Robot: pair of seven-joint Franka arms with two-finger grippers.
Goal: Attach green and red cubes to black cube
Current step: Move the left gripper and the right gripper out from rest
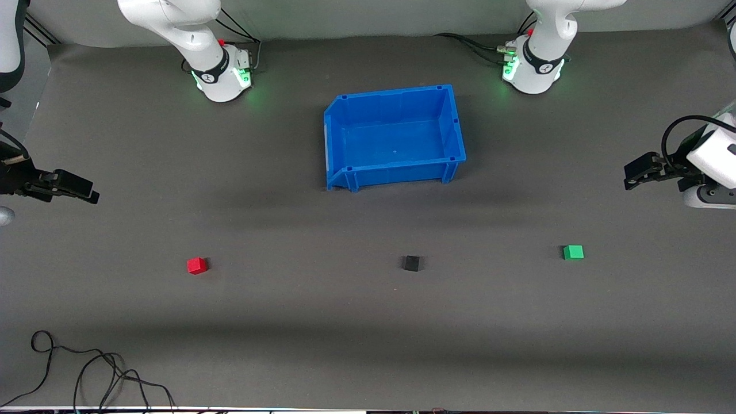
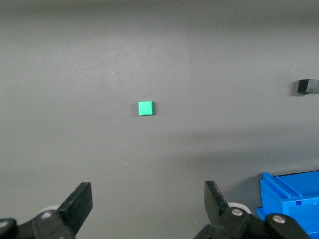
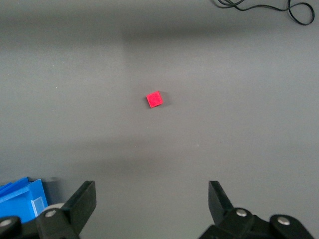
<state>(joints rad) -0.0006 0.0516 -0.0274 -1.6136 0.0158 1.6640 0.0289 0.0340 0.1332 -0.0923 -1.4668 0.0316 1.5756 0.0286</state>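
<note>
Black cube (image 1: pixel 411 263) between red cube (image 1: pixel 196 265), green cube (image 1: pixel 572 252); well apart.

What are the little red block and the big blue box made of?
The red cube looks like hard plastic or painted wood: solid bright colour, sharp edges, no shine to settle it. The blue bin looks like moulded plastic: thin even walls, ribbed rim, faint gloss.

One red cube (image 1: pixel 196 265), one green cube (image 1: pixel 572 252), one black cube (image 1: pixel 411 263), one blue bin (image 1: pixel 345 135), two pincers
</note>
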